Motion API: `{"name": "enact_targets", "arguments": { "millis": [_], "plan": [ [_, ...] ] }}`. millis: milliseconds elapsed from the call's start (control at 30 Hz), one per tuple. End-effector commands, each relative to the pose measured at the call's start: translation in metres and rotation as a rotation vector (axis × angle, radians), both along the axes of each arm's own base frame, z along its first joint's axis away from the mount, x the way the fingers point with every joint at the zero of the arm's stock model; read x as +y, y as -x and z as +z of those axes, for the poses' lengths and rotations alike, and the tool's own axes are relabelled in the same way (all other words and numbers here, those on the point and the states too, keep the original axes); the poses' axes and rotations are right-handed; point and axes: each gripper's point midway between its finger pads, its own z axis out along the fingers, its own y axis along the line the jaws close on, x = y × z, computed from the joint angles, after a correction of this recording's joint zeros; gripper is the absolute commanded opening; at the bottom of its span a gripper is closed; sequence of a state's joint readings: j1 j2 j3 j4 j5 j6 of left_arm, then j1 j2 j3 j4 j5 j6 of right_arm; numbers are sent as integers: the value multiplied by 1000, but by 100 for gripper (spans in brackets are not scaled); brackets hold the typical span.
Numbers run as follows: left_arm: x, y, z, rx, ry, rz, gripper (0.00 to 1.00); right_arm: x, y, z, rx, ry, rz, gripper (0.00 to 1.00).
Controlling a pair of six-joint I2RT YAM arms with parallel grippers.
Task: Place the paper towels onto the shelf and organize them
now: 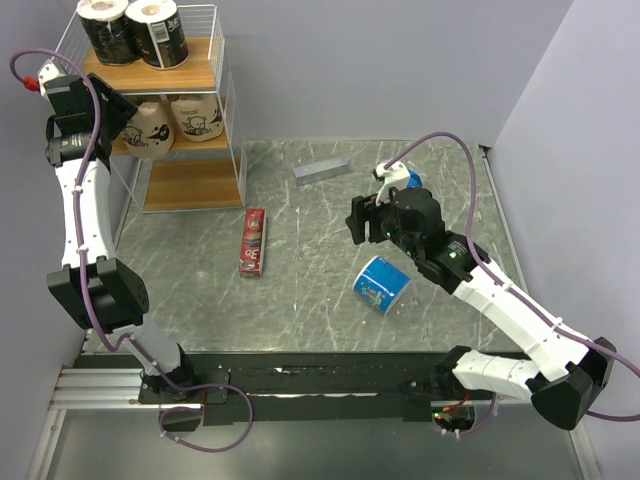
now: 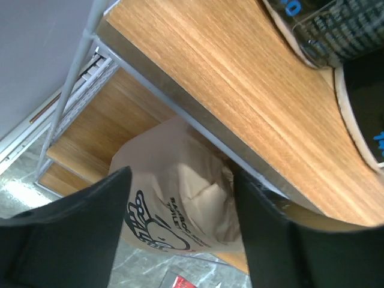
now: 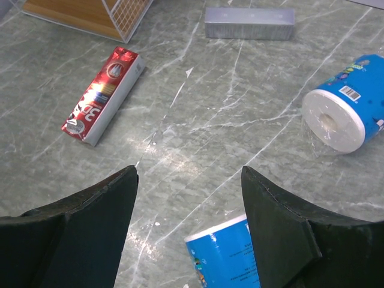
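**Six rolls: four shelved, two on the desk**

Two black rolls (image 1: 105,30) (image 1: 158,32) stand upright on the top board of the shelf (image 1: 195,185). Two tan rolls (image 1: 150,130) (image 1: 200,118), each printed with a dark cartoon, occupy the middle board. Two blue rolls (image 1: 382,285) (image 3: 339,117) with white ends lie on their sides on the desk (image 1: 300,310), well apart from the shelf. One red box (image 1: 253,242) and one grey bar (image 1: 321,170) lie between. The left jaws stand apart, flanking a tan roll; contact is uncertain. The right jaws gape, empty, above the desk.
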State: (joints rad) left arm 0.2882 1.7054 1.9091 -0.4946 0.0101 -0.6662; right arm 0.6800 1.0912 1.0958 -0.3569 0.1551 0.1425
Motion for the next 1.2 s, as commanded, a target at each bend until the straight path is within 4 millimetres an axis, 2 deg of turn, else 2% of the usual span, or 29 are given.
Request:
{"name": "enact_targets", "arguments": {
  "millis": [0,267,333,500,600,633,700,733,833,1100,1167],
  "plan": [
    [-7,-1,41,-143,-21,-31,77,3,-5,36,-78,-53,7,77],
    [-9,40,43,-104,-95,-8,76,1,4,38,-82,-79,17,77],
    [-4,50,43,-106,-113,30,77,1,6,37,-79,-84,20,77],
    [-6,59,37,-82,-122,28,76,-1,9,38,-79,-93,21,77],
    [-8,64,25,-58,-112,26,70,-1,10,39,-80,-97,25,77],
    [-9,65,12,-35,-100,23,68,-1,10,39,-80,-100,25,77],
    [-12,66,5,-34,-87,12,65,0,11,40,-81,-103,32,77],
    [-14,65,-7,-15,-71,4,61,0,11,41,-82,-105,32,77],
    [-14,62,-24,12,-48,2,57,0,11,42,-87,-108,34,77],
    [-10,46,-52,40,-14,9,53,2,9,43,-87,-109,35,77],
    [-8,39,-49,20,-15,11,53,2,9,44,-90,-105,35,77]
  ]
}}
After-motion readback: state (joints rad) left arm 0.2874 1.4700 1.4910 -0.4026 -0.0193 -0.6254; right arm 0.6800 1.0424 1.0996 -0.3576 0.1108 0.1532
